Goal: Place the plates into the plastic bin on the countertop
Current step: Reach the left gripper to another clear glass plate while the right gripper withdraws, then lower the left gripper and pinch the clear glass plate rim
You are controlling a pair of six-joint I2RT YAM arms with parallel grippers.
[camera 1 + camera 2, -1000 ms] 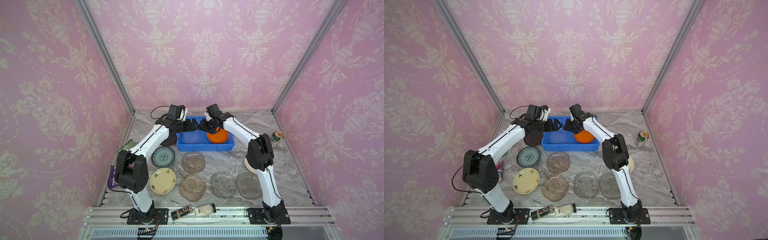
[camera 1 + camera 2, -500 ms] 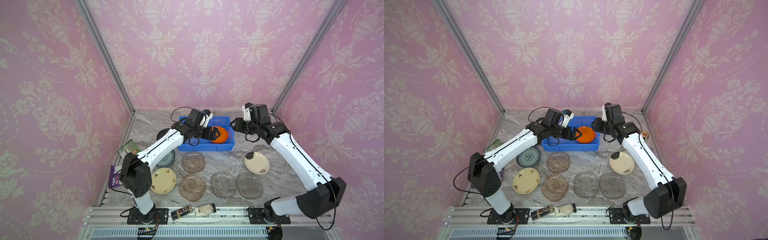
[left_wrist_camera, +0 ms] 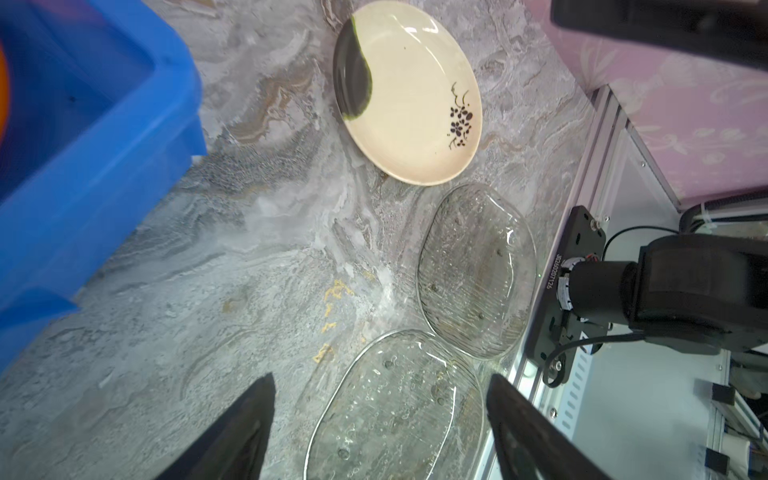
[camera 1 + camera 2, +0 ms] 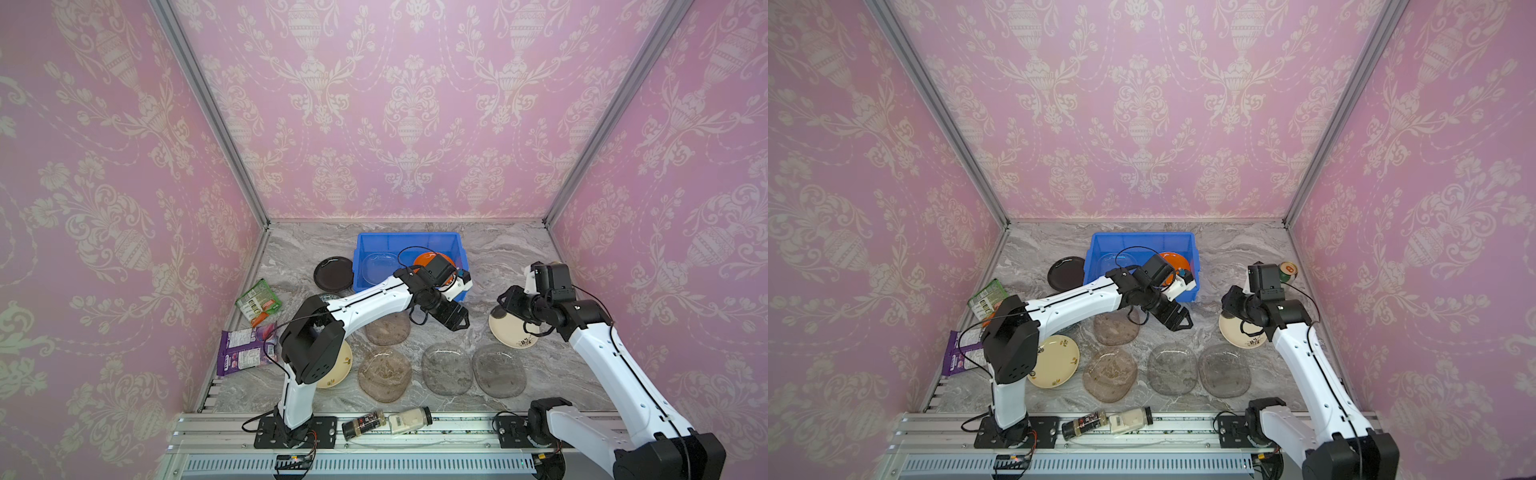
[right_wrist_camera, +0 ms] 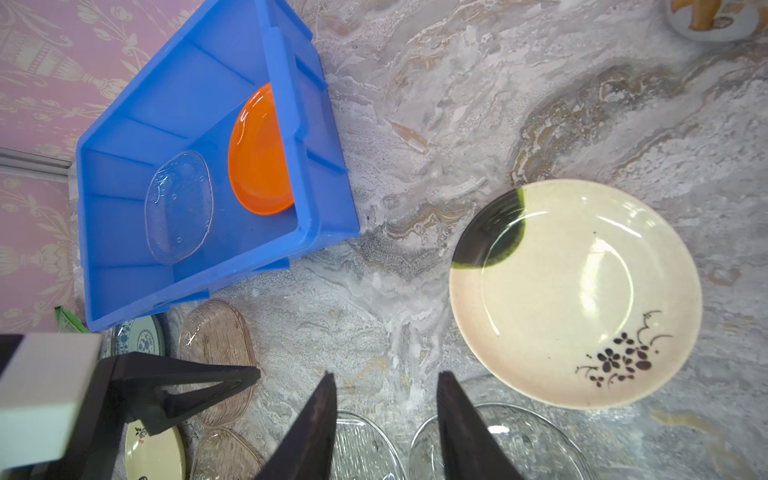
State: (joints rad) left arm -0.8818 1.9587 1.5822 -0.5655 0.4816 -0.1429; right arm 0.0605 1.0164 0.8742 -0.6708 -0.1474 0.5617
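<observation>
I count two plates in the bin (image 4: 409,243): an orange plate (image 5: 259,153) and a clear plate (image 5: 178,208), side by side on its floor. The rest sit on the counter (image 4: 498,257): a black plate (image 4: 333,273) just beside the bin, a blue-patterned plate (image 5: 139,336), a cream plate (image 4: 1054,361) on the left, another cream plate (image 4: 513,332) on the right, and four tinted plates (image 4: 446,368). My left gripper (image 3: 380,378) hangs spread and empty. My right gripper (image 5: 387,376) is parted too, gripping nothing, near the right cream plate. I judge most of the job lies ahead.

Blue bin (image 4: 409,235) holds orange plate (image 5: 257,166), clear plate (image 5: 178,208); 8 plates (image 4: 498,370) lie on countertop (image 4: 498,257).
</observation>
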